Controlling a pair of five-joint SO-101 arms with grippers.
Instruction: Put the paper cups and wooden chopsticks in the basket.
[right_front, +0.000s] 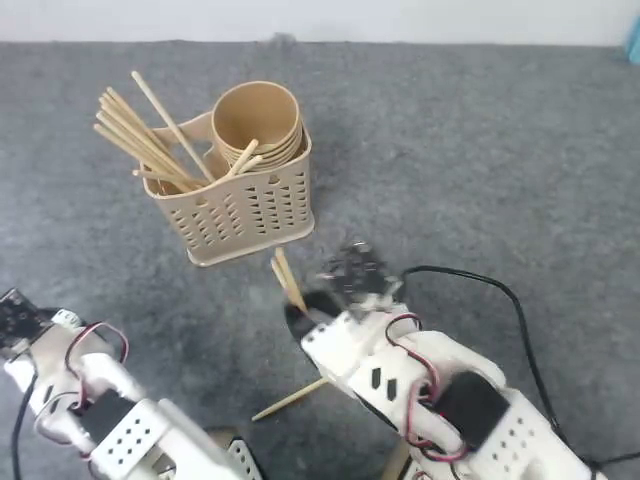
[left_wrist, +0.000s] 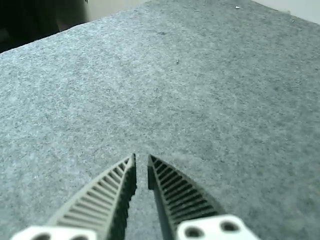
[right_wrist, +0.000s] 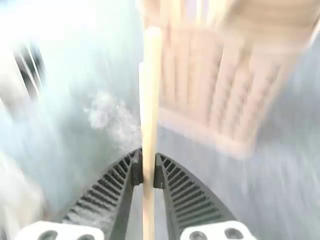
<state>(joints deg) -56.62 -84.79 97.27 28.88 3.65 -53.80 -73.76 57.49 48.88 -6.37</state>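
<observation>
A beige slotted basket (right_front: 240, 210) stands on the grey carpet, holding stacked paper cups (right_front: 257, 120) and several wooden chopsticks (right_front: 140, 135). My right gripper (right_front: 298, 310) sits just in front of the basket, shut on two wooden chopsticks (right_front: 287, 278) that point toward the basket's base. In the right wrist view those chopsticks run between the fingers (right_wrist: 112, 192) up to the basket wall (right_wrist: 225, 85). Another chopstick (right_front: 292, 398) lies on the carpet beside the right arm. My left gripper (left_wrist: 141, 167) is at the near left over bare carpet, shut with nothing in it.
Grey carpet (right_front: 480, 160) covers the whole work area, with free room to the right of the basket and behind it. A black cable (right_front: 500, 300) loops beside the right arm.
</observation>
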